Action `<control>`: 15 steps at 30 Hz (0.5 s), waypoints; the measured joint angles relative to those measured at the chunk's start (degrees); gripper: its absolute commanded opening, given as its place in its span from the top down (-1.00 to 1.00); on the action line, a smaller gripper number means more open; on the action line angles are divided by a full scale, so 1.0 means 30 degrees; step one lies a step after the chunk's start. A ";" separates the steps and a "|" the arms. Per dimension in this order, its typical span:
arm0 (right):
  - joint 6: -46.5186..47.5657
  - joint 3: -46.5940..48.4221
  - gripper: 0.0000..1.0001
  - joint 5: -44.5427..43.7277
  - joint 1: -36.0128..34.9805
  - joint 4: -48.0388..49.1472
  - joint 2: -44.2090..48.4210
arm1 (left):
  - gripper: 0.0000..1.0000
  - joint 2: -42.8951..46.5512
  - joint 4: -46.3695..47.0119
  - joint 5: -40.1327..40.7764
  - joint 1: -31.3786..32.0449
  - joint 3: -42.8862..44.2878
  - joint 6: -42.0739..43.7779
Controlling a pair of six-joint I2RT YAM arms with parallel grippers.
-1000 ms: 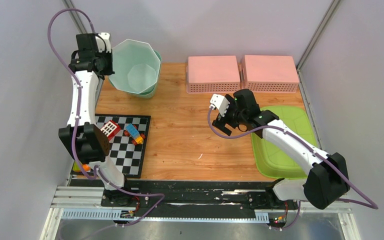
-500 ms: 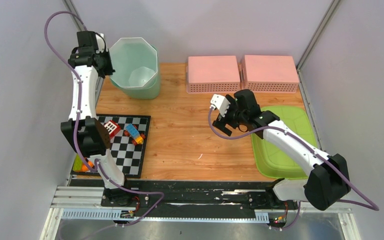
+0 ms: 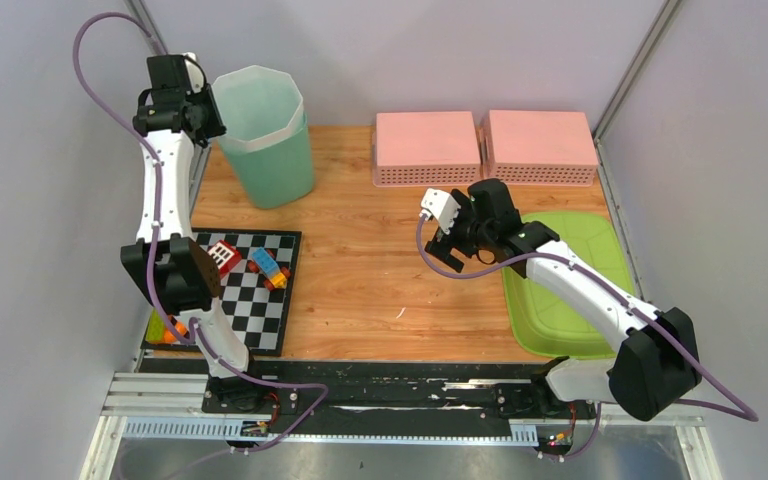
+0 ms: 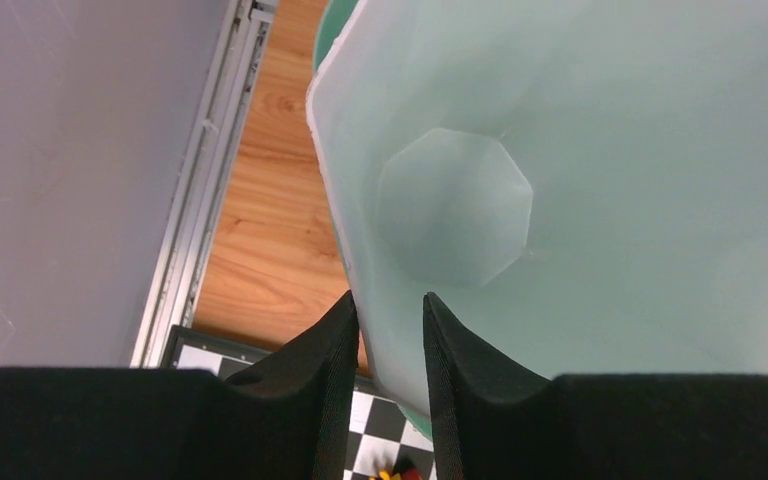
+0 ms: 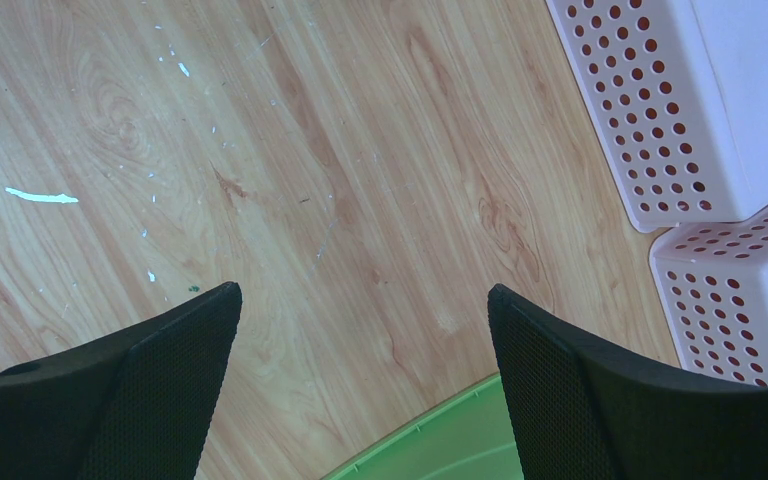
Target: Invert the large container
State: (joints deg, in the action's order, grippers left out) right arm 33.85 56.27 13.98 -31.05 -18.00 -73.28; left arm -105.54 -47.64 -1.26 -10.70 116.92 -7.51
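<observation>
Top external view: the smooth, eight-sided, mint plastic large container (image 3: 265,150) is at the far left of the wooden bench (image 3: 380,270), open end up. Left wrist view: the left end effector (image 4: 388,310) straddles its thin rim. Right wrist view: the right end effector (image 5: 362,292) is spread wide over the wood, near pink baskets (image 5: 680,100) dotted with round holes.

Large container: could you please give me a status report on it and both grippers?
Left gripper opening around large container rim. Right gripper open over table, empty. Container mouth-up, not yet inverted. Pink baskets apart, to its right.
</observation>
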 measured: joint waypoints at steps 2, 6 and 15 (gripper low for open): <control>0.0007 0.0000 -0.90 0.0000 0.0000 0.0000 0.0000 | 0.36 -0.0044 0.0306 0.0124 -0.0022 0.0102 0.0029; 0.0007 0.0000 -0.90 0.0007 0.0000 0.0000 0.0000 | 0.35 -0.0248 0.0576 0.0328 -0.0051 0.0357 0.0175; 0.0007 -0.0124 -0.89 0.0073 0.0000 0.0000 0.0000 | 0.35 -0.0707 0.1093 0.0911 -0.0051 0.0670 0.0663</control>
State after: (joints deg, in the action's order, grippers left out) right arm 33.87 55.90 14.20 -31.05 -18.00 -73.28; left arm -107.66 -44.36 1.48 -10.85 118.93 -5.52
